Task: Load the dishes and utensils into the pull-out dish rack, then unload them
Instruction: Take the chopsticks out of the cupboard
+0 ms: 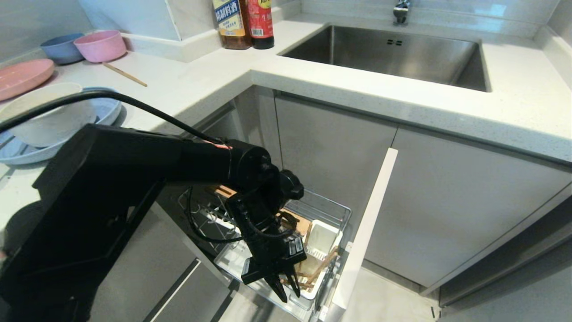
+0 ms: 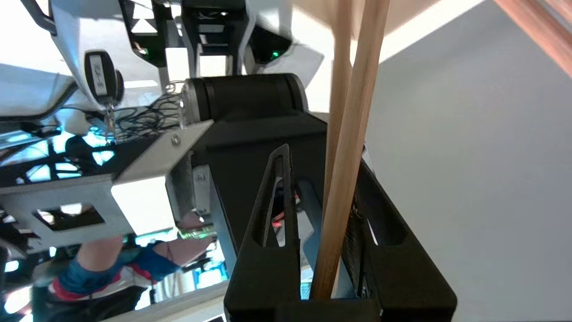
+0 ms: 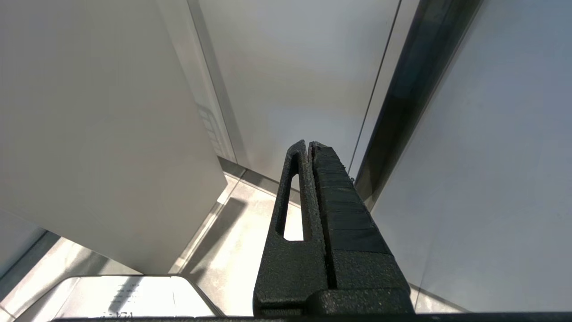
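The pull-out dish rack (image 1: pixel 331 204) stands drawn out below the counter, its white utensil cup (image 1: pixel 322 237) near the narrow cabinet front (image 1: pixel 372 219). My left gripper (image 1: pixel 287 290) reaches down into the rack's front end, shut on light-wood chopsticks (image 1: pixel 320 268). In the left wrist view the chopsticks (image 2: pixel 353 134) run lengthwise between the fingers of that gripper (image 2: pixel 324 154), pressed against one pad. On the counter at the left the cream bowl (image 1: pixel 44 118) sits in the pale blue plate (image 1: pixel 105 112). A single chopstick (image 1: pixel 125 74) lies farther back. My right gripper (image 3: pixel 309 145) is shut and empty, parked beside cabinet panels.
A pink plate (image 1: pixel 20 77), a pink bowl (image 1: pixel 100 45) and a blue bowl (image 1: pixel 60 48) stand at the counter's far left. Two bottles (image 1: pixel 243 22) stand by the sink (image 1: pixel 389 56). A person's arm (image 2: pixel 134 259) shows behind the robot in the left wrist view.
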You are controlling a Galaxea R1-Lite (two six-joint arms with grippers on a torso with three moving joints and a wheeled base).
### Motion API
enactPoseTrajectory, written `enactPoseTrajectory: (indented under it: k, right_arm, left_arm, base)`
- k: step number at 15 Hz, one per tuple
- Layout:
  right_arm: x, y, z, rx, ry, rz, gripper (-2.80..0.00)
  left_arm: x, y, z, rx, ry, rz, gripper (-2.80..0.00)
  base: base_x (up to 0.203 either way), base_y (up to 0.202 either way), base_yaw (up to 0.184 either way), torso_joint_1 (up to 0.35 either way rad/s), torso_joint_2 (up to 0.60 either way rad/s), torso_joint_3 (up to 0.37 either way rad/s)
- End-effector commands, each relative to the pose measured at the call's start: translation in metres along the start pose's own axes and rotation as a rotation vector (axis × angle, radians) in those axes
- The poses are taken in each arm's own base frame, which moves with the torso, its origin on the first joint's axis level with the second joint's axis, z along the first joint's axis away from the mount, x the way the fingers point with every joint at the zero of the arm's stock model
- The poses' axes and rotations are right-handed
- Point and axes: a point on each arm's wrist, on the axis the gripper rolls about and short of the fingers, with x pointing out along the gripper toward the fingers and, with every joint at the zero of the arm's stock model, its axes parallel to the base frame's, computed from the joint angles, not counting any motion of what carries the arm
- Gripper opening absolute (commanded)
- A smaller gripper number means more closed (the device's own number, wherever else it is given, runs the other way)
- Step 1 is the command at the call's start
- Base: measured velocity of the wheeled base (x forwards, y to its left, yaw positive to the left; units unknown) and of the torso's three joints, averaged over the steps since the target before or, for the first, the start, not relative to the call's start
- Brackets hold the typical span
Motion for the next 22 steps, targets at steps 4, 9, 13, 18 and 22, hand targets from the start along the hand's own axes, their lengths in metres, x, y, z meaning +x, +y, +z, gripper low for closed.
enactPoseTrajectory:
  k: [4,9,13,18,22]
  right_arm:
    - [0.000,0.000,0.000,0.000,0.000,0.000,-2.80]
    - [0.000,0.000,0.000,0.000,0.002,0.000,-2.80]
    - [0.000,0.000,0.000,0.000,0.002,0.000,-2.80]
    - [0.000,0.000,0.000,0.000,0.002,0.000,-2.80]
    - [0.000,0.000,0.000,0.000,0.002,0.000,-2.80]
  left_arm:
    - [-0.025,0.005,-0.021,-0.012,-0.017,-0.012,-2.80]
    - [-0.035,0.007,-0.029,-0.010,-0.028,-0.018,-2.80]
    - [-0.046,0.014,-0.042,-0.020,-0.011,0.004,-2.80]
    - [-0.067,0.021,-0.063,-0.010,-0.026,-0.008,-2.80]
    - [-0.089,0.030,-0.085,0.005,-0.070,-0.020,-2.80]
  base:
    - [0.000,0.000,0.000,0.000,0.00,0.000]
    - [0.000,0.000,0.000,0.000,0.00,0.000]
    - [0.000,0.000,0.000,0.000,0.00,0.000]
    - [0.000,0.000,0.000,0.000,0.00,0.000]
    - [0.000,0.000,0.000,0.000,0.00,0.000]
